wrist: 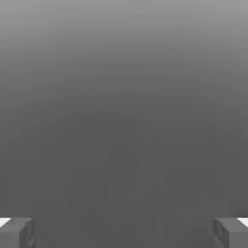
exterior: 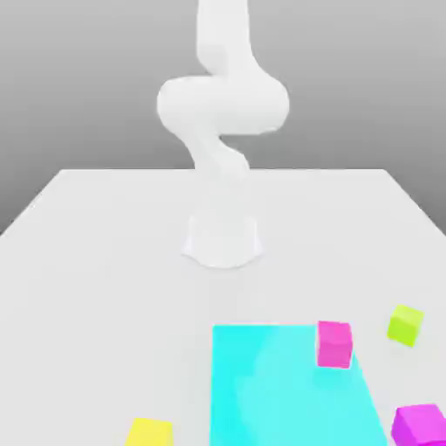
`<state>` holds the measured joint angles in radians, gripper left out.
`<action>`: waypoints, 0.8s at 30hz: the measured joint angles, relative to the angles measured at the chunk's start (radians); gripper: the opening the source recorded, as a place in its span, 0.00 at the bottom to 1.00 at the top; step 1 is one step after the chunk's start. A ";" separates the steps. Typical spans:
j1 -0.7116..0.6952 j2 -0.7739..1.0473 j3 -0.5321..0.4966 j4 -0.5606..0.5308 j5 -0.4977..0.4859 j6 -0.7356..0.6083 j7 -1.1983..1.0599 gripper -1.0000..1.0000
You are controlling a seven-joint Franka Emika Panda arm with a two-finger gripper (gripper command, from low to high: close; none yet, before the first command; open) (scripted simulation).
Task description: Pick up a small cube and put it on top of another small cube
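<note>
The end effector (wrist: 124,233) is wide open and holds nothing. On the pale tabletop (exterior: 113,305), the lime-green cube (exterior: 405,325) sits near the exterior view's right, apart from the cyan patch (exterior: 283,392) and the pink cube (exterior: 334,344).

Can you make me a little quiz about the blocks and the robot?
1. True or false: the pink cube sits at the cyan patch's edge.
2. Which cube is nearest the exterior view's left: yellow, lime-green or purple?
3. Fill in: the gripper is ____ (open or shut).

Key: 1 true; 2 yellow; 3 open.
</note>
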<state>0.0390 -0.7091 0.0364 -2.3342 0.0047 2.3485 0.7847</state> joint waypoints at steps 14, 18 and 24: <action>0.211 0.509 0.243 -0.193 -0.028 0.273 -0.046 0.50; 0.287 0.657 0.311 -0.247 -0.077 0.350 -0.029 0.50; 0.408 0.885 0.320 -0.309 -0.207 0.467 0.040 0.50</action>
<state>0.4469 0.1759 0.3568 -2.6436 -0.2021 2.8153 0.8248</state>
